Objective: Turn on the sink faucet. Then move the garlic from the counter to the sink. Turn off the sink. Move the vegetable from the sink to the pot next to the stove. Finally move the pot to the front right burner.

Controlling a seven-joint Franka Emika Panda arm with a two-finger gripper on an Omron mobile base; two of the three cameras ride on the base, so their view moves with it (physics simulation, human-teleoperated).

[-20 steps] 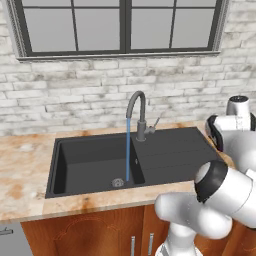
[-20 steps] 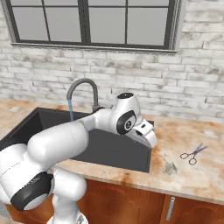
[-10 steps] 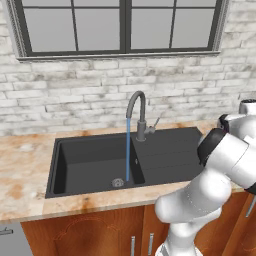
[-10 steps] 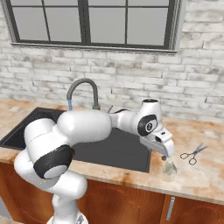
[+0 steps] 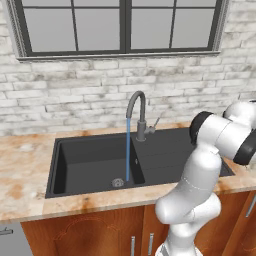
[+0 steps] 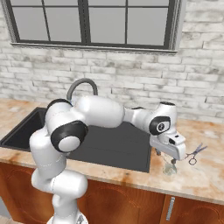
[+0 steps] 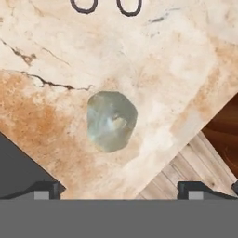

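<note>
One stream of water is running from the sink faucet into the sink in the left base view; the arm is reaching off toward the right edge of the frame.

Right base view: the gripper is hanging over the counter, right of the sink. The garlic is sitting on the counter directly beneath it, near the front edge. Scissors are lying just beyond, to the right.

Hand view: both fingers are standing spread wide and gripping nothing. The garlic is lying on the counter ahead of the tips, roughly centred between them, apart from both. The scissors' handle loops are showing at the top edge.
</note>
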